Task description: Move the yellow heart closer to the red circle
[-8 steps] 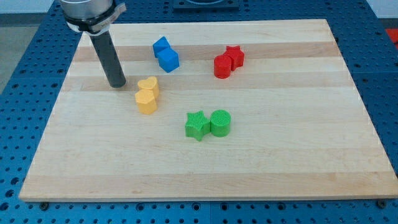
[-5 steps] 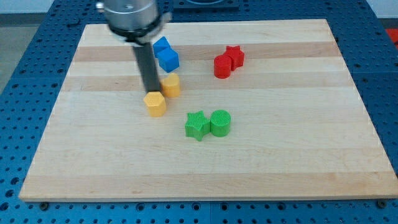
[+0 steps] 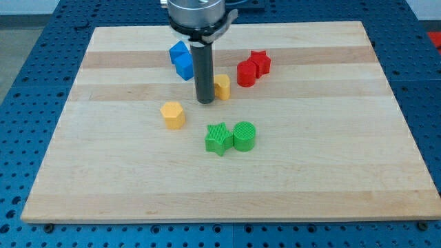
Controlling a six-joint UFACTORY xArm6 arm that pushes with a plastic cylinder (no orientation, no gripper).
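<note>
The yellow heart [image 3: 222, 87] lies near the board's middle, partly hidden behind my rod. My tip [image 3: 205, 102] touches the heart's left side. The red circle [image 3: 246, 73] stands a short way up and to the right of the heart, touching a red star [image 3: 260, 63] on its right. A small gap separates the heart from the red circle.
A yellow hexagon [image 3: 172, 115] sits down-left of my tip. Two blue blocks [image 3: 182, 60] lie just left of the rod. A green star [image 3: 218, 138] and green circle [image 3: 244, 136] sit below. The wooden board [image 3: 331, 138] has a blue pegboard around it.
My tip has swept to the right, pushing the yellow heart away from the yellow hexagon and towards the red circle. The hexagon shifted slightly, then stayed behind.
</note>
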